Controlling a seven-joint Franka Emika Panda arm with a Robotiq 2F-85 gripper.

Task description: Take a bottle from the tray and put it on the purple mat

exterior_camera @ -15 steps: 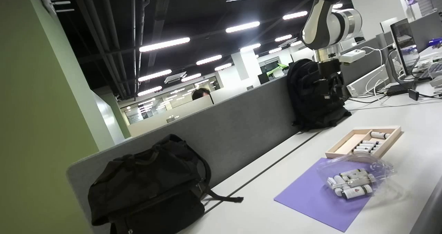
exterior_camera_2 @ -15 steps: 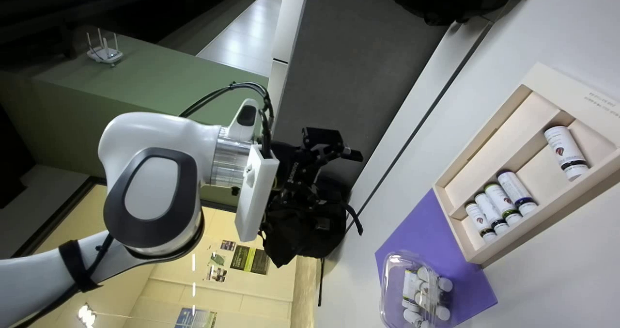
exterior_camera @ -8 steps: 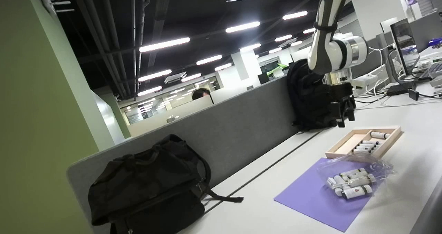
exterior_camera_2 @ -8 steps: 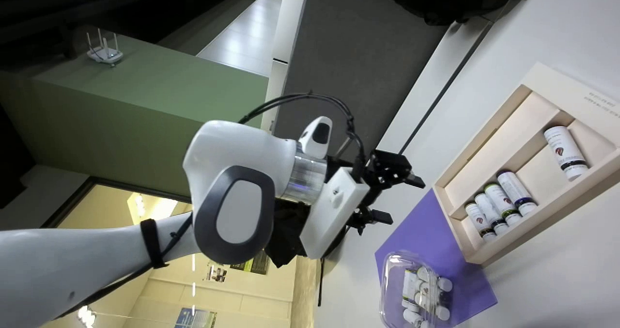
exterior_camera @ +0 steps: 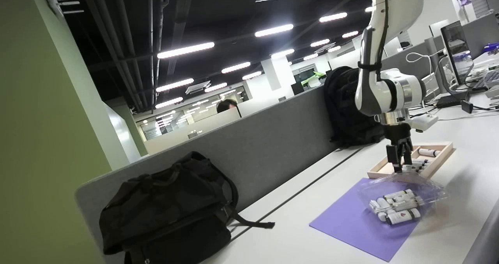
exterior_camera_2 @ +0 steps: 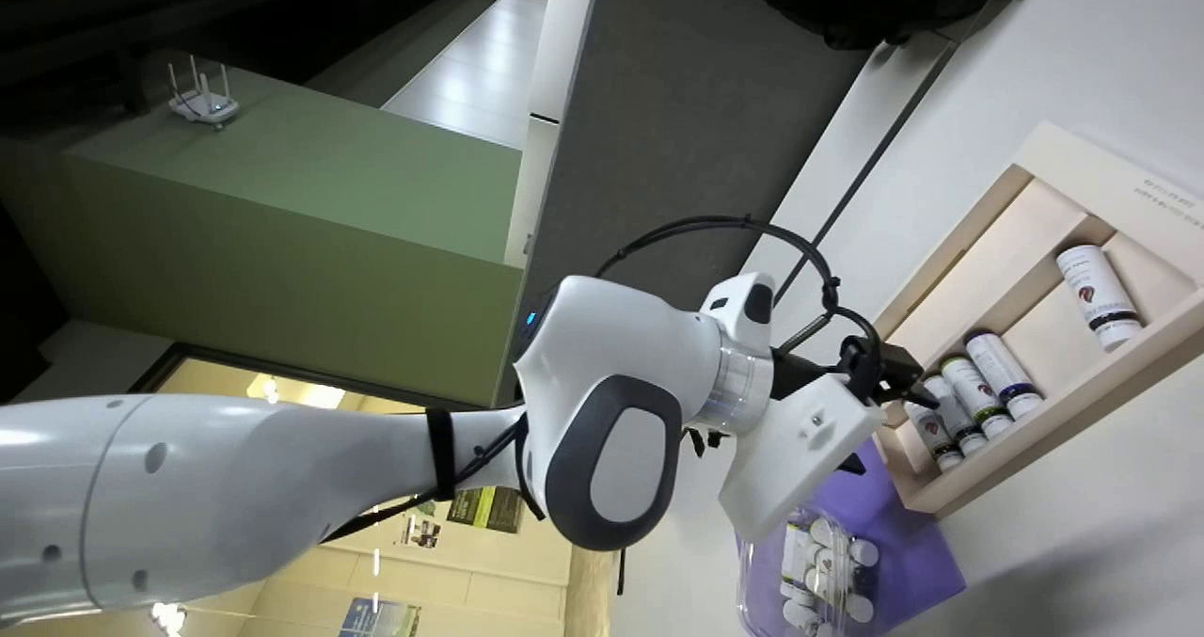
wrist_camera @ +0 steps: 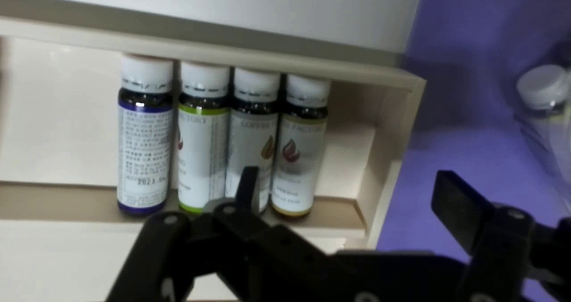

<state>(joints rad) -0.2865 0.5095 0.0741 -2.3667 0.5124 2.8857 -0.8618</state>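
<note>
The light-wood tray [exterior_camera: 442,162] shows in both exterior views [exterior_camera_2: 1063,416]. Several white-capped bottles lie side by side in it. In the wrist view they include a blue-banded bottle [wrist_camera: 145,150], a green-banded bottle [wrist_camera: 203,155] and a yellow-banded end bottle [wrist_camera: 299,159]. A separate bottle [exterior_camera_2: 1096,289] lies in another part of the tray. The purple mat [exterior_camera: 351,221] lies beside the tray and at right in the wrist view [wrist_camera: 450,146]. My gripper [wrist_camera: 350,186] is open and empty above the tray's mat-side end [exterior_camera: 402,164]. One finger overlaps the bottles in view, the other the mat.
A clear plastic container [exterior_camera_2: 757,562] with several bottles stands on the mat, close to the tray. A grey partition [exterior_camera: 273,147] runs behind the table. A black backpack [exterior_camera: 167,213] and a further backpack [exterior_camera: 347,108] stand along it. A monitor [exterior_camera: 456,53] and cables are at the far end.
My arm has come down from near the partition and moved over to the tray's mat-side end. The gripper has stayed empty. The tray, bottles, container and mat have not moved.
</note>
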